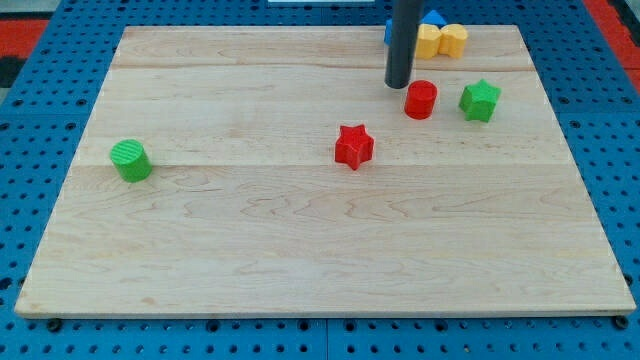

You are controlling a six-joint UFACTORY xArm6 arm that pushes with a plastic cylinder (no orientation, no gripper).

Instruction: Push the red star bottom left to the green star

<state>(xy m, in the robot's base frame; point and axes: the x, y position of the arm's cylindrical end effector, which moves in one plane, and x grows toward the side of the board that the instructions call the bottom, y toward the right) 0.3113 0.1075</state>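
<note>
Rod tip (399, 84) and blocks on the wooden board (300, 250).
The bare tip was set just left of the red cylinder (421, 100), touching nothing visibly. The red star (353, 146) lay near centre, well left of and below the green star (480, 100). A green cylinder (130, 160) sat far left; yellow blocks (441, 40) and a partly hidden, possibly blue block (432, 18) were grouped at top.

1. Bright, even light falls across the pale wooden worktop (300, 250), with no glare or hot spots.
2. Shadows are soft and short: a faint dark rim hugs the red star (353, 146) and the green cylinder (130, 160).
3. Focus is reasonably sharp throughout, and block edges look only slightly soft.
4. The worktop's edges appear straight, without obvious bending.
</note>
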